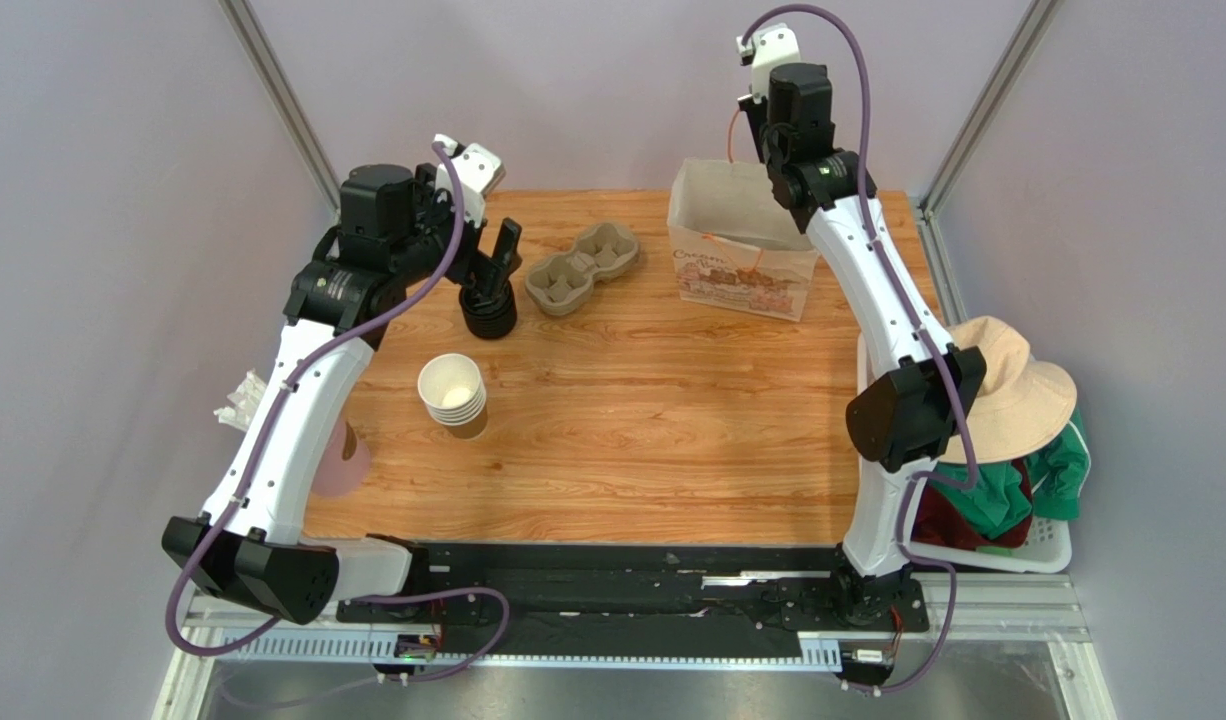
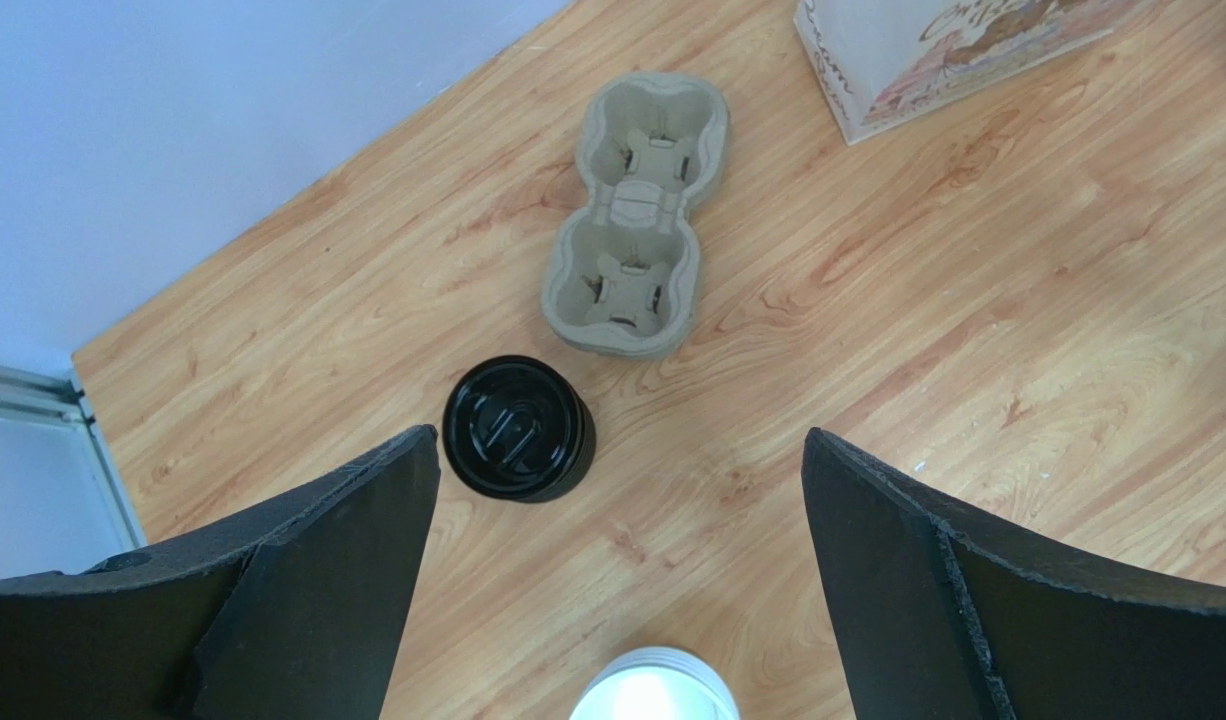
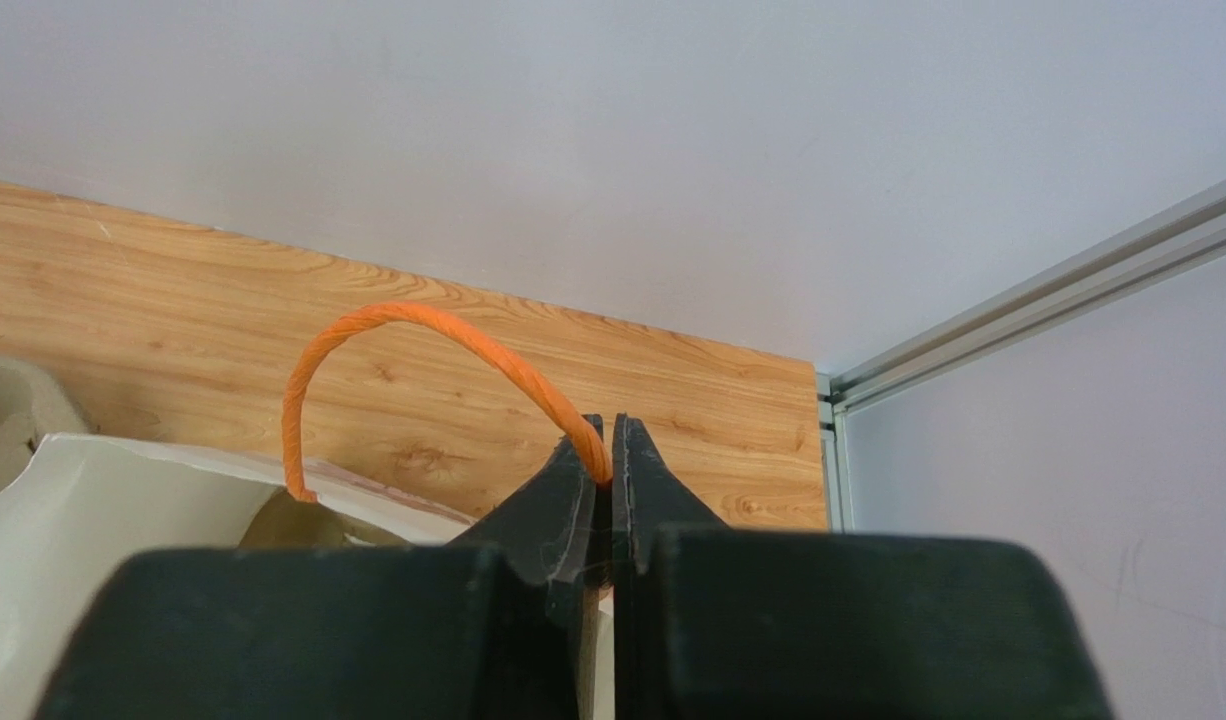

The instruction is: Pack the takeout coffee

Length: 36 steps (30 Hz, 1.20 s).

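Wood-grain tabletop (image 1: 649,435): right gripper (image 3: 606,450) pinches the orange twine handle (image 3: 409,323) of the white paper bag (image 1: 739,278), seemingly to hold it open; left gripper (image 2: 619,450) hangs wide over stacked black plastic lids (image 2: 517,428); no lidded kraft cup shows.

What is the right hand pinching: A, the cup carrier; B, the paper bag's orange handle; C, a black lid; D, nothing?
B: the right hand is shut on the orange handle arching up from the paper bag.
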Motion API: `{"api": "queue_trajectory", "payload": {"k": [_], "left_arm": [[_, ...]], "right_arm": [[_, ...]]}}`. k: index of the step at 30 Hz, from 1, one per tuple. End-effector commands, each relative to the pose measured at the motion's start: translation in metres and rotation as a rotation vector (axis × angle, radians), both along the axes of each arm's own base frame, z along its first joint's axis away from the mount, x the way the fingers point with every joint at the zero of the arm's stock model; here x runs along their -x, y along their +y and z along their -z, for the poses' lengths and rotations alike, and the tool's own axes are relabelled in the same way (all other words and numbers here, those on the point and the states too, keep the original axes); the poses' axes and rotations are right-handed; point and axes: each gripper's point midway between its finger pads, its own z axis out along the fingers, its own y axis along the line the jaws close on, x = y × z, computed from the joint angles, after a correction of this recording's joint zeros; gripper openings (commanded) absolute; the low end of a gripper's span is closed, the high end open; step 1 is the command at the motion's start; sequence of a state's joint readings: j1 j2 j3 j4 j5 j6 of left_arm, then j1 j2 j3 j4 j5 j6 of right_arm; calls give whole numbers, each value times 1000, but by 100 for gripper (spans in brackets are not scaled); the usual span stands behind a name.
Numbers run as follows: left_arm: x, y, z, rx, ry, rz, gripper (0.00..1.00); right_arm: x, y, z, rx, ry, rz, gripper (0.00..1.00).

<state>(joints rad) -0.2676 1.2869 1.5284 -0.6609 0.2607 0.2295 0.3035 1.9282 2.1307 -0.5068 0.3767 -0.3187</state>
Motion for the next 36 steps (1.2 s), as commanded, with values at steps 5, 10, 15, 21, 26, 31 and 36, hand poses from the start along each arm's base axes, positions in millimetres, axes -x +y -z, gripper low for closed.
{"api": "queue_trajectory", "payload": {"k": [5, 10, 15, 21, 26, 31, 36], "left_arm": [[-1, 0, -1, 23, -7, -4, 99], [-3, -1, 0, 24, -1, -4, 99], [-4, 1, -4, 16, -15, -15, 99], [-9, 22, -1, -100, -47, -71, 99], [-14, 47, 19, -208, -40, -130, 99], [1, 50, 46, -231, 42, -40, 95], [38, 40, 65, -272, 100, 156, 94]], "right_arm": [[-25, -23, -4, 0, -51, 60, 25], [-21, -32, -7, -2, -48, 62, 56], [3, -32, -48, -38, -104, 32, 87], [66, -36, -117, -121, -204, -15, 98], [136, -24, -128, -166, -168, -165, 98], [214, 27, -94, -155, -12, -543, 96], [260, 59, -30, -169, 195, -779, 96]]}}
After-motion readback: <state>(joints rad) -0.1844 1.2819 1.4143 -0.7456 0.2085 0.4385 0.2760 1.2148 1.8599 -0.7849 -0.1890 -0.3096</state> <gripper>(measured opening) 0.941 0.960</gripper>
